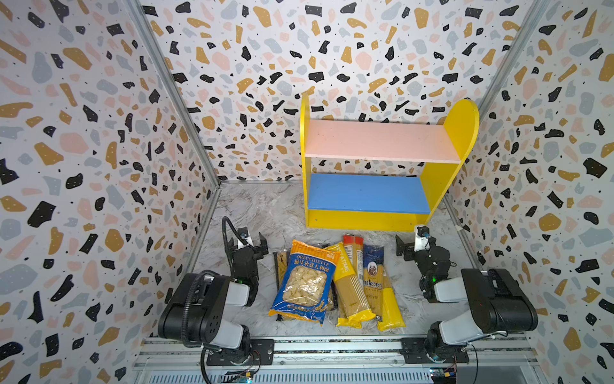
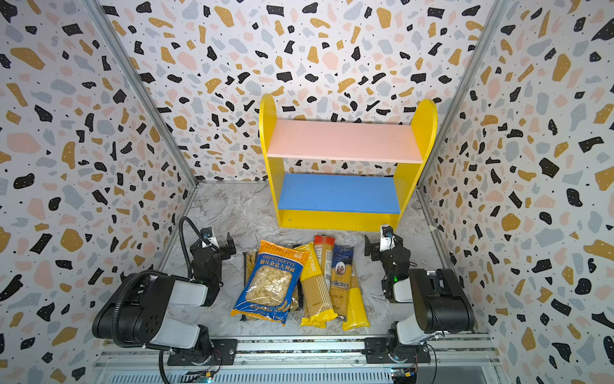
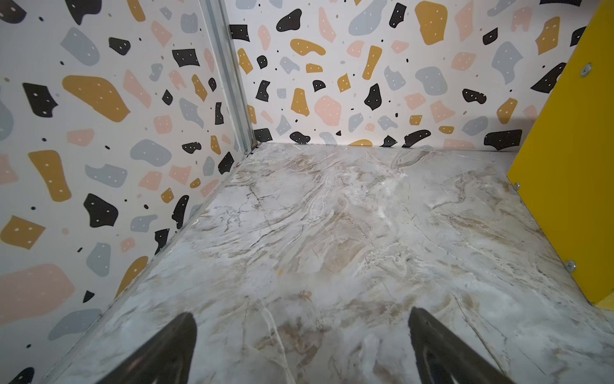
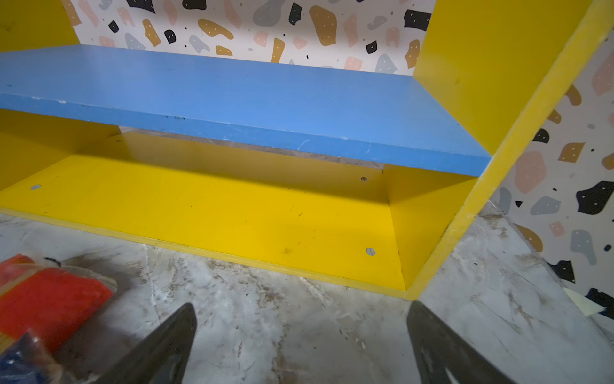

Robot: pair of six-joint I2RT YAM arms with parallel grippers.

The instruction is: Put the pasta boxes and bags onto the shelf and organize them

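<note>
Glossy plastic is posing the hazard — left gripper (image 1: 257, 245) hanging wide open and empty, pasta packs (image 1: 345, 282) lying overlapped on the table (image 1: 252, 206) before the bare shelf (image 1: 382, 141), right gripper (image 1: 403, 247) gaping too; any pinch is risking dragging a neighbour.

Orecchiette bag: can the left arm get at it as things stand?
Probably yes. The orecchiette bag lies on top of the pile, on the side of the left gripper, which is open and empty; nothing covers it or stands between them.
</note>
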